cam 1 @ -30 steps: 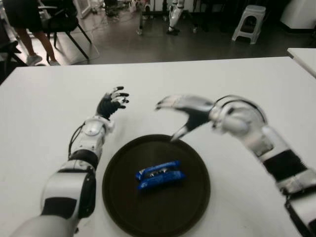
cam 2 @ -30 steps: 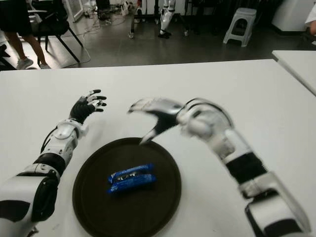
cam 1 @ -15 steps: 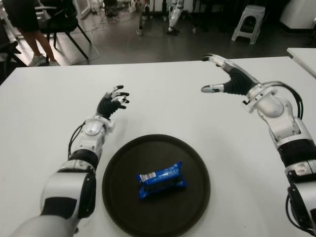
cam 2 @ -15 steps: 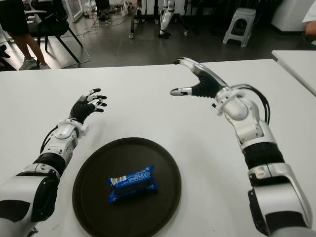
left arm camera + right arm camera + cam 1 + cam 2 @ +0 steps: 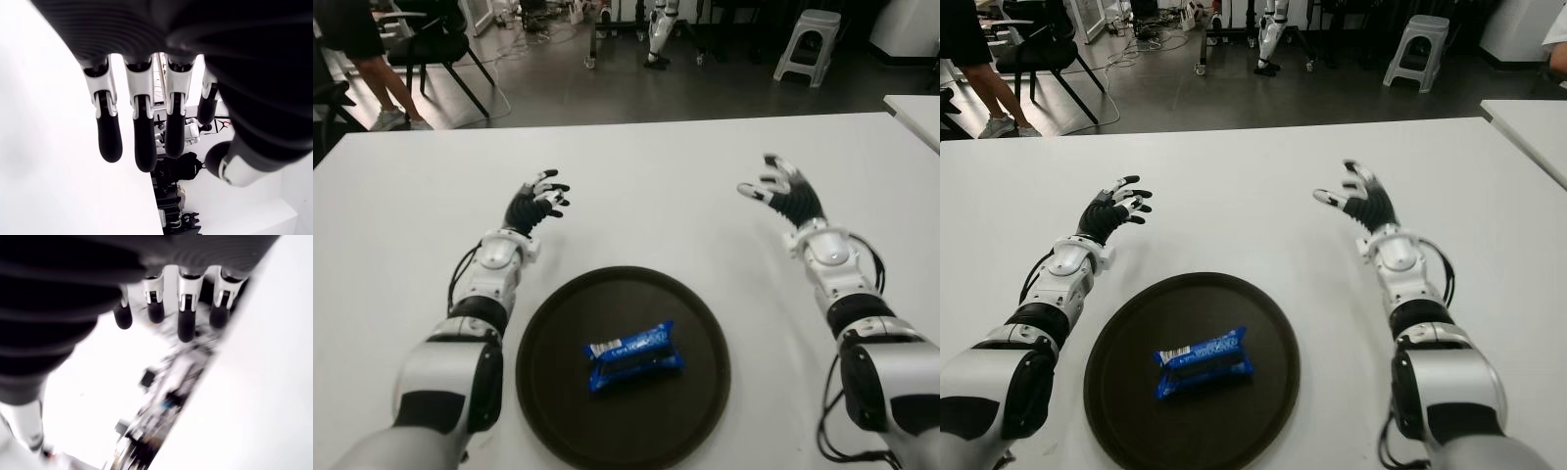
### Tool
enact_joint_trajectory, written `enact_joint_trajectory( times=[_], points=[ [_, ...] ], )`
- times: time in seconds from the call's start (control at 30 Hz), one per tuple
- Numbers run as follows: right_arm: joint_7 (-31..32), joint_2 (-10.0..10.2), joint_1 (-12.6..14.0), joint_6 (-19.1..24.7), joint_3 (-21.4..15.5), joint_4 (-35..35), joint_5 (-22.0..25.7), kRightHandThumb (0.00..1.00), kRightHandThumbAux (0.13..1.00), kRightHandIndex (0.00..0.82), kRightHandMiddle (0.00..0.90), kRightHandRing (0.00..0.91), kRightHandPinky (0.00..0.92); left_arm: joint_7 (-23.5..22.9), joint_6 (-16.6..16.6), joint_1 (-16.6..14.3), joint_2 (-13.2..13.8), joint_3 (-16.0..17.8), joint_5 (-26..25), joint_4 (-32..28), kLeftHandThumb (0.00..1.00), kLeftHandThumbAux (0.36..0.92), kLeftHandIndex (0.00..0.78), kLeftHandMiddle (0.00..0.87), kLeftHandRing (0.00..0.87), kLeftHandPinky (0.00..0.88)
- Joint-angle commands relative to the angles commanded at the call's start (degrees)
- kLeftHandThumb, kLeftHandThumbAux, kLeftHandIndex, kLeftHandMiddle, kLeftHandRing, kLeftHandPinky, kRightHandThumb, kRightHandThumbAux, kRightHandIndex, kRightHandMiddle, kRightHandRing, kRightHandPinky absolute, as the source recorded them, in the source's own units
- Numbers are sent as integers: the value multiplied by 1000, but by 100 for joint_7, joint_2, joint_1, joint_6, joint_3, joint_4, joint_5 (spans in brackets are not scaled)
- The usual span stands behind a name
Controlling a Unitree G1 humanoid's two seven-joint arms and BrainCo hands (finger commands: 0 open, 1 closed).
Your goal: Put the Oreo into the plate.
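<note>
A blue Oreo packet (image 5: 633, 354) lies flat in the middle of a round dark plate (image 5: 558, 392) on the white table (image 5: 401, 206), near the front edge. My right hand (image 5: 783, 193) is out to the plate's far right above the table, fingers spread and empty; its wrist view shows only straight fingers (image 5: 186, 320). My left hand (image 5: 538, 201) shows beside the plate's far left, also open with nothing in it, its fingers (image 5: 142, 132) extended.
Beyond the table's far edge is a dark floor with a black chair (image 5: 435, 44), a person's legs (image 5: 372, 88) at the left and a white stool (image 5: 808, 44) at the right. A second white table's corner (image 5: 915, 113) shows at the right edge.
The right hand left the plate, swung up and right, then lowered to the table's right side. The Oreo packet settled flat in the plate. The left hand has not moved.
</note>
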Motion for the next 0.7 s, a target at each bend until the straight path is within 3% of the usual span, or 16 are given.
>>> enact_joint_trajectory(
  times=[0.1,0.2,0.27,0.33,0.43,0.7],
  points=[
    [144,82,-19,85,-165,27,176,51,588,104,174,207,285,-6,6,7,-12,8,-12,-7,186,636,169,313,366,412],
    [253,126,1,142,-180,31,192,51,580,92,165,193,244,-22,18,13,-24,14,-24,-16,187,637,167,314,369,422],
    [101,219,17,86,31,20,-47,50,580,73,145,161,177,-31,24,14,-26,16,-28,-16,187,637,165,314,372,426],
    [-415,254,98,-155,720,-21,-819,39,591,43,104,98,91,-32,15,19,-26,15,-29,-19,187,634,160,310,368,420],
    [-967,113,213,-475,1518,-90,-1727,15,606,14,46,33,29,-27,-1,30,-29,20,-33,-24,185,632,160,308,364,414],
    [-1484,-83,230,-715,2164,-42,-2451,0,588,0,2,1,1,-21,-1,43,-27,26,-33,-32,181,627,162,313,368,418]
  ],
)
